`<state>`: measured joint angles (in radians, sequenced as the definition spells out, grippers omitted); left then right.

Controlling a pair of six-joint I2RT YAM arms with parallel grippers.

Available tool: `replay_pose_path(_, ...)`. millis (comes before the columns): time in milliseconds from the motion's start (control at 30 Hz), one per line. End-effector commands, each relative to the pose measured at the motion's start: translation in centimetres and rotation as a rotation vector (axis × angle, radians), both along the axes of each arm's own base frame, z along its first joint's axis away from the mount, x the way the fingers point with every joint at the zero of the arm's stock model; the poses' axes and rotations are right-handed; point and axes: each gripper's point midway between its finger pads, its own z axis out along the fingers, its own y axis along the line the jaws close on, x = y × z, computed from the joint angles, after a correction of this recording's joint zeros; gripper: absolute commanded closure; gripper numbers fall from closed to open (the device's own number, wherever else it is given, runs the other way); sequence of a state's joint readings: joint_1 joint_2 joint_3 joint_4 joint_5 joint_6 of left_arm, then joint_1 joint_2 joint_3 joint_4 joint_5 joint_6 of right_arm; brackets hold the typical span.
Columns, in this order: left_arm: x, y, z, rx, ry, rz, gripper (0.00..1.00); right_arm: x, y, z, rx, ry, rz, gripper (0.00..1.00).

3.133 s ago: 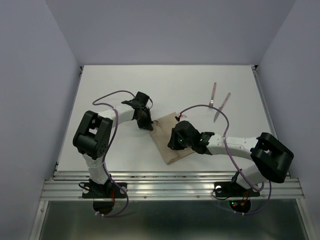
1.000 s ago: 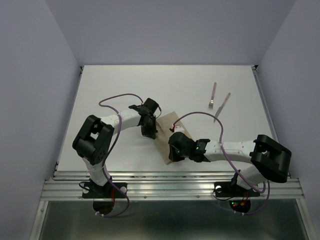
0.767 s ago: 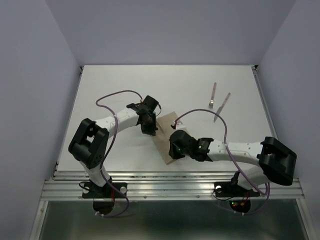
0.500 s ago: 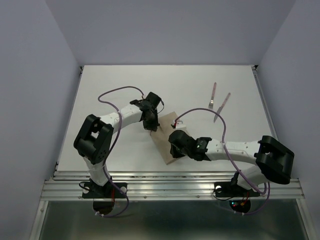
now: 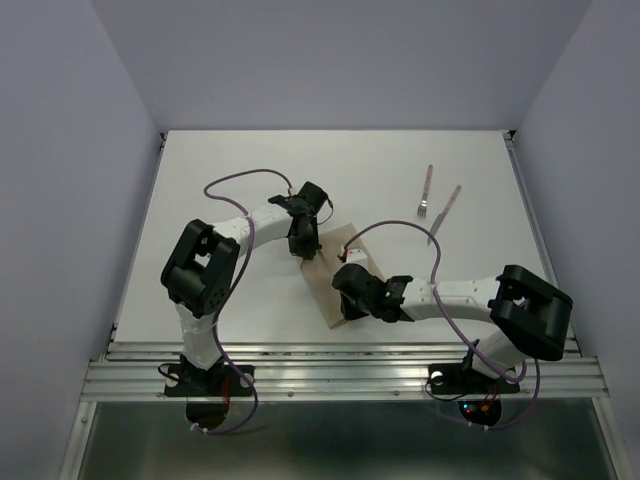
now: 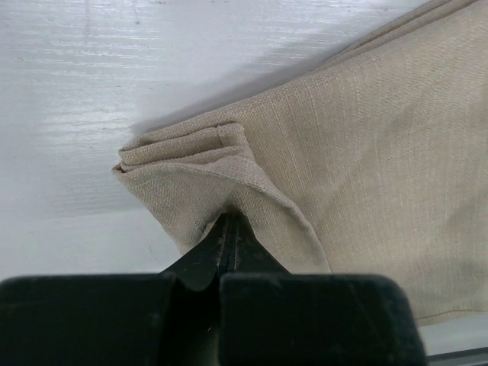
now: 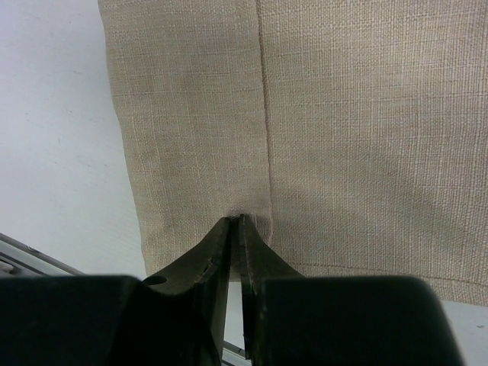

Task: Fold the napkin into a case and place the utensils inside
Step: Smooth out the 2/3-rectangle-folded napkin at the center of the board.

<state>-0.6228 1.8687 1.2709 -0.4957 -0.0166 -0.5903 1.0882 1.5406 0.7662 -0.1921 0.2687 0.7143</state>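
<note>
The napkin (image 5: 322,278), a light-brown woven cloth folded into a narrow layered strip, lies on the white table (image 5: 230,170) between the two arms. It runs at a slant from near the front edge toward the middle of the table.

The left gripper (image 5: 306,248) is at the far left corner of the napkin. In the left wrist view its black fingers (image 6: 200,263) are pressed fully together, and the cloth (image 6: 366,152) is pinched between their tips (image 6: 230,221). The cloth rises there in a small ridge. Just beyond the tips, the folded corner shows several layers stacked one on another.

The right gripper (image 5: 345,300) is at the near end of the napkin. In the right wrist view its fingers (image 7: 191,263) are almost together, with only a thin slit between them. A straight fold edge of the cloth (image 7: 343,114) runs down just to the right of the tips, which rest on the cloth beside it.

The two utensils lie well apart from the napkin, on the far right part of the table. The slim fork with a pinkish handle (image 5: 426,193) and the slim knife with a pinkish handle (image 5: 445,212) are close beside each other, with their metal ends pointing toward the arms. No gripper touches them.
</note>
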Motion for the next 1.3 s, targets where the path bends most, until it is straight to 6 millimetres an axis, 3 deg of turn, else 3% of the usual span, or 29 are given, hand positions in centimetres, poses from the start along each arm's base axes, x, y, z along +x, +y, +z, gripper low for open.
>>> replay_pose_path(0,1.9,-1.3,6.7,-0.086,-0.163,-0.028,1.0,-0.7,0.2,-0.7,0.013,0.025,0.014,0.86)
replay_pose_path(67,2.6,-1.1,8.7,-0.111,-0.213,-0.012,1.0,-0.7,0.2,-0.6,0.016,0.023,0.01,0.86)
replay_pose_path(167,3.6,0.0,9.2,-0.086,-0.242,0.036,1.0,-0.6,0.2,-0.5,0.017,0.02,0.007,0.86)
replay_pose_path(300,4.9,1.8,7.6,-0.012,-0.211,0.082,1.0,-0.6,0.2,-0.2,0.025,0.016,0.005,0.86)
replay_pose_path(500,5.5,2.1,6.0,0.026,-0.185,0.09,1.0,-0.5,0.3,-0.1,0.028,0.014,0.003,0.86)
replay_pose_path(1033,6.7,0.0,3.8,-0.02,-0.146,0.046,1.0,-0.6,0.2,-0.4,0.023,0.02,-0.002,0.86)
replay_pose_path(1267,6.3,-0.8,0.9,-0.031,-0.086,0.026,1.0,-0.3,0.3,0.3,0.035,0.006,-0.009,0.85)
